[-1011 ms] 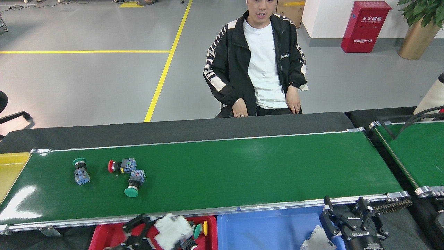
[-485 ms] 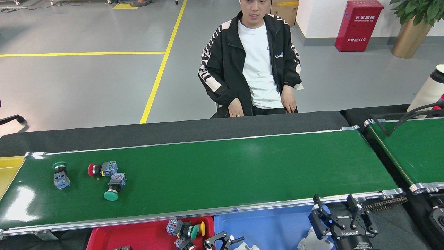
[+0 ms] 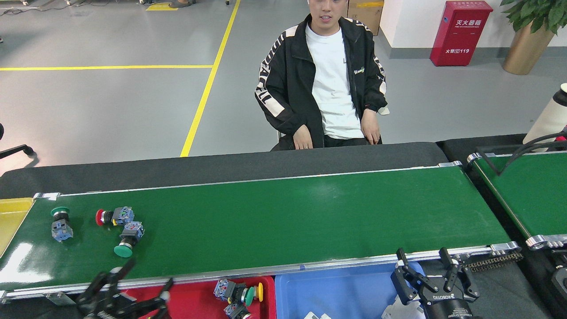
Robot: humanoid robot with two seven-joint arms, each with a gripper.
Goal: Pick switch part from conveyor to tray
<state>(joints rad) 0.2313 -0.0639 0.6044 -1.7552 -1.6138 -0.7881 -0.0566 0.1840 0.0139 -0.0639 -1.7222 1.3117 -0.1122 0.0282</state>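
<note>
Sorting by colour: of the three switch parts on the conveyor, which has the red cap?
The middle switch part, lying with its red cap pointing left. The leftmost part and the part nearest the red tray both have green caps.

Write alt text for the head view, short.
Three switch parts lie at the left end of a green conveyor: green-capped, red-capped, green-capped. My open left gripper hovers at the near rail by a red tray; the right gripper is open over a blue tray. A person sits opposite.
</note>
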